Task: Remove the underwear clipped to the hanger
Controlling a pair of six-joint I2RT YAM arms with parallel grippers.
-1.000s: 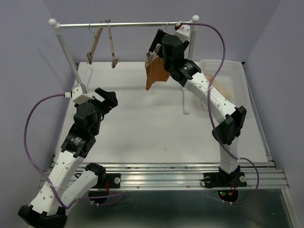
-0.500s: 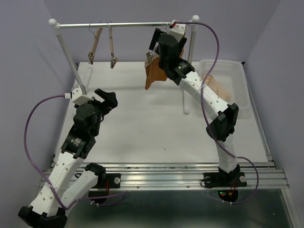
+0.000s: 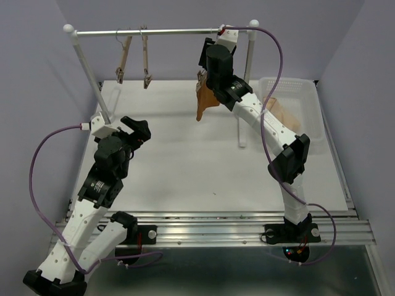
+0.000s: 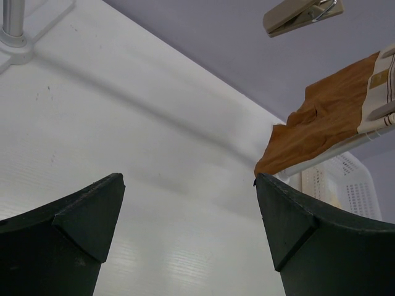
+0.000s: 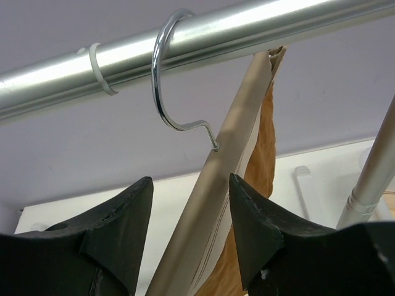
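Grasp step. Right gripper (image 5: 190, 179) up at silver metal rail (image 5: 247, 31); jaws half-open astride slim light-wood hanger (image 5: 229, 154), nothing clamped yet. Rust-brown fabric underwear (image 5: 264, 145) hangs clipped below the bar. Left gripper (image 4: 188, 179) jaws wide, empty. Next, likely: clamp hanger, lift off rail.

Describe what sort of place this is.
Probably a robotics lab bench staged as a laundry corner: plain lavender panels around a white table, a metal clothes rail carrying wooden hangers, and a white plastic basket.

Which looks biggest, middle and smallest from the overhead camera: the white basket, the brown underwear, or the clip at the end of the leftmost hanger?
1. White basket, clearly largest.
2. Underwear, though the right arm hides part of it.
3. Clip, by far smallest.
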